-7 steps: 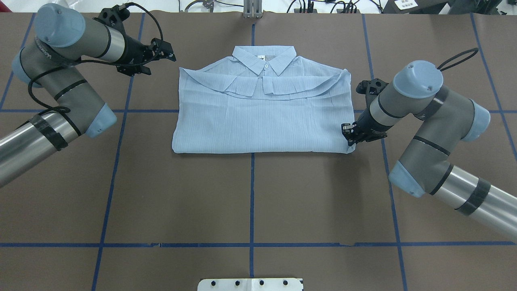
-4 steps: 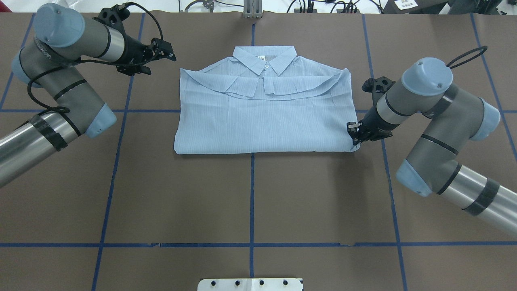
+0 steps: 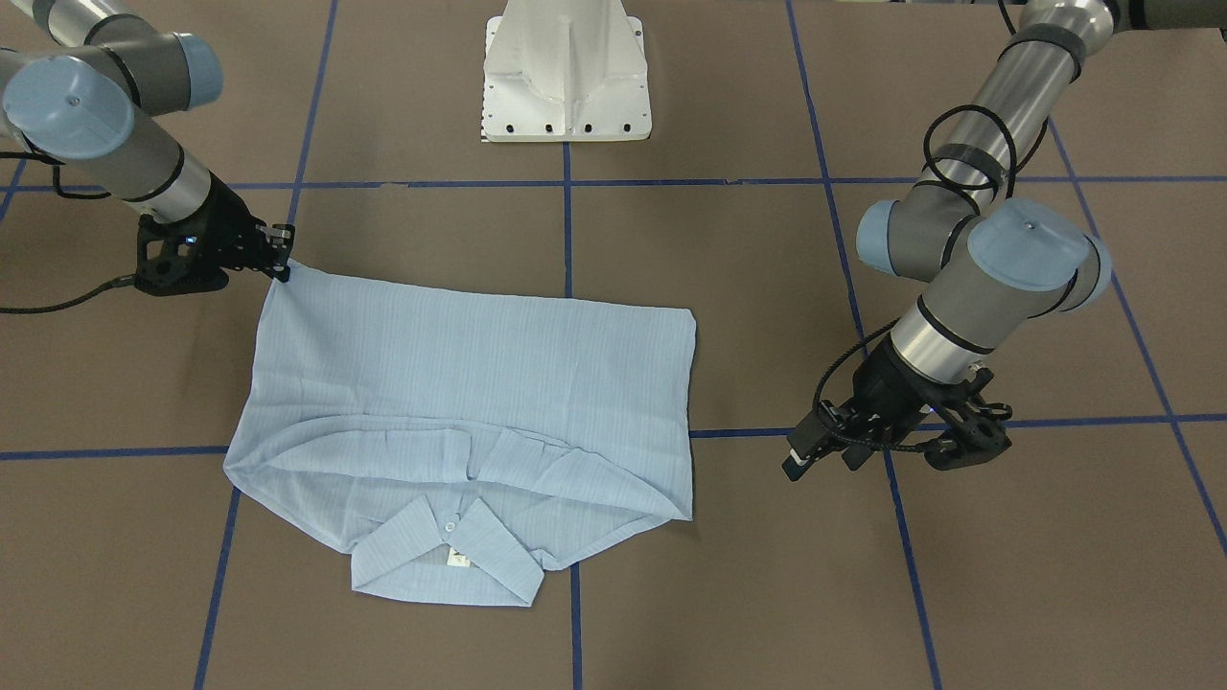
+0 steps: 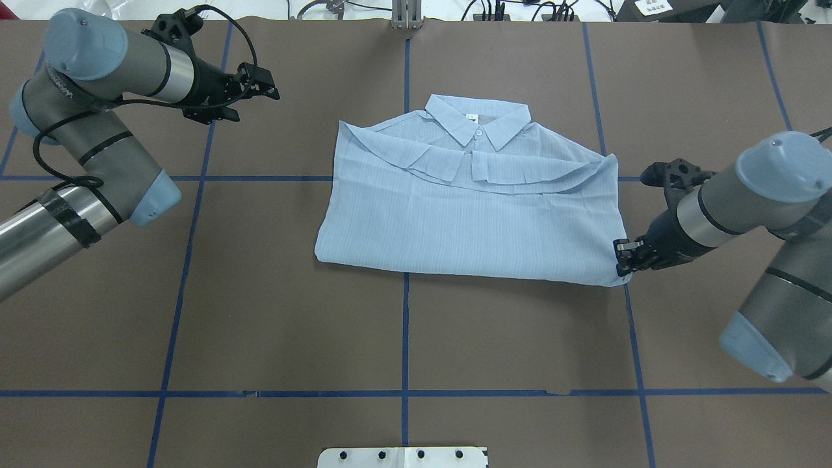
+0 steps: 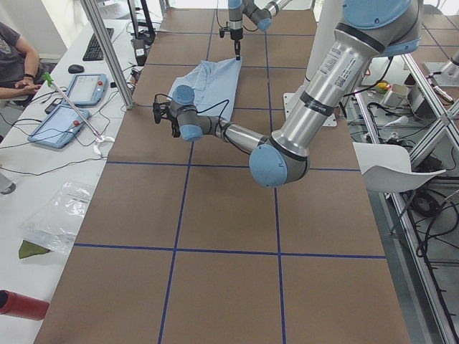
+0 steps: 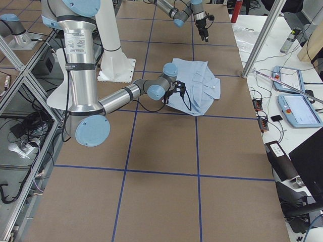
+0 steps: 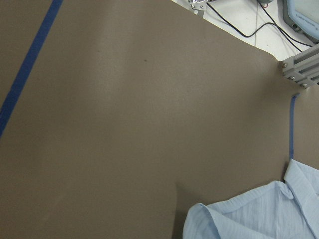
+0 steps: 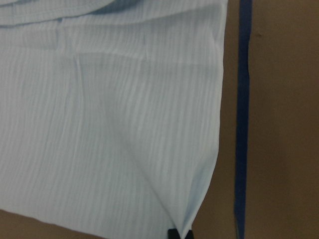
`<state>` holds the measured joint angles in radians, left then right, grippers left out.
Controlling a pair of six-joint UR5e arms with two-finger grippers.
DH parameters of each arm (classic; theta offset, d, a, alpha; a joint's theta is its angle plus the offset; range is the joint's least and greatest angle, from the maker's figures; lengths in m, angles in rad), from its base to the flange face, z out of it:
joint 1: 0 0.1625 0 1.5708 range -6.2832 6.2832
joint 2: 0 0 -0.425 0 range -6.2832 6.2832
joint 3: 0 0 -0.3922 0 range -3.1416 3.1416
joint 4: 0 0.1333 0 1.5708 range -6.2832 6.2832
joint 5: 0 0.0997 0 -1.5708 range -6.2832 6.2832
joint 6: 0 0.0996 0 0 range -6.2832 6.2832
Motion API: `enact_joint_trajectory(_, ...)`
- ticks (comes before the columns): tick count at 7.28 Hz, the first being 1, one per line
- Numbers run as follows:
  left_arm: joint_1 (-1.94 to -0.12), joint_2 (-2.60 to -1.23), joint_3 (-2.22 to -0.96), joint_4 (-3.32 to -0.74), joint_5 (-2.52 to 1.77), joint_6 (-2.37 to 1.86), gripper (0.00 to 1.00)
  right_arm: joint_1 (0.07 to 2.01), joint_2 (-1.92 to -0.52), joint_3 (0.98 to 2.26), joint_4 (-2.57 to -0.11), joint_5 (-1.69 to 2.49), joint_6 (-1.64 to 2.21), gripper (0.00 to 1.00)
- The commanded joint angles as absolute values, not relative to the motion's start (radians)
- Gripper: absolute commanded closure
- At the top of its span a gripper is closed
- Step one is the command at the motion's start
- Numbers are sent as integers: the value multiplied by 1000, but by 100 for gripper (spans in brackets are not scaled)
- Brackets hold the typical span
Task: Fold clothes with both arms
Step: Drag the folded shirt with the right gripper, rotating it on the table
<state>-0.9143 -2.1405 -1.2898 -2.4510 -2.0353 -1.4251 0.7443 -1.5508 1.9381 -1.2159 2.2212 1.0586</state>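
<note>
The light blue shirt [image 4: 468,214] lies folded on the brown table, collar [image 4: 478,120] on the far side, skewed a little with its right end nearer the robot. My right gripper [image 4: 623,259] is shut on the shirt's near right corner; the right wrist view shows the cloth [image 8: 109,124] drawn to a point at a black fingertip [image 8: 173,234]. The facing view shows the same pinch by the right gripper [image 3: 284,264] on the shirt [image 3: 460,383]. My left gripper [image 4: 265,84] hovers open, left of the shirt and apart from it, also seen as the left gripper [image 3: 820,458]. Its wrist view catches only a shirt edge [image 7: 249,219].
Blue tape lines [image 4: 404,338] divide the table into squares. The white pedestal base [image 3: 566,77] stands at the robot's side. A metal post [image 4: 406,16] and cables sit at the far edge. A person [image 5: 14,57] sits by tablets beside the table.
My right gripper has pulled the shirt's near right corner to the right and toward the robot, dragging the whole shirt rightward and skewing it. The left arm has barely shifted.
</note>
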Motion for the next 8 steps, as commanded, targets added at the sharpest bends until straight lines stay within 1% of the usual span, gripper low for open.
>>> enact_joint_trajectory(1,-916,-2131,-1310,-2451,-2028,-1425,0,688,-1708,2095,-1210,2275,1058,100)
enact_joint_trajectory(2,-914,-2131,-1316,-2450,-2013,-1425,0,674,-1794,2180,-1209,2355,1058,100)
enact_joint_trajectory(3,-914,-2131,-1316,-2451,-2013,-1422,0,664,-1802,2193,-1209,2487,1060,100)
enact_joint_trajectory(5,-913,-2129,-1318,-2450,-2011,-1422,0,519,-1810,2198,-1192,2528,1060,100)
enact_joint_trajectory(7,-913,-2117,-1325,-2451,-1997,-1419,0,430,-1813,2197,-1088,2531,1072,100)
enact_joint_trajectory(8,-913,-2111,-1325,-2451,-1999,-1417,0,425,-1806,2198,-1085,2530,1074,18)
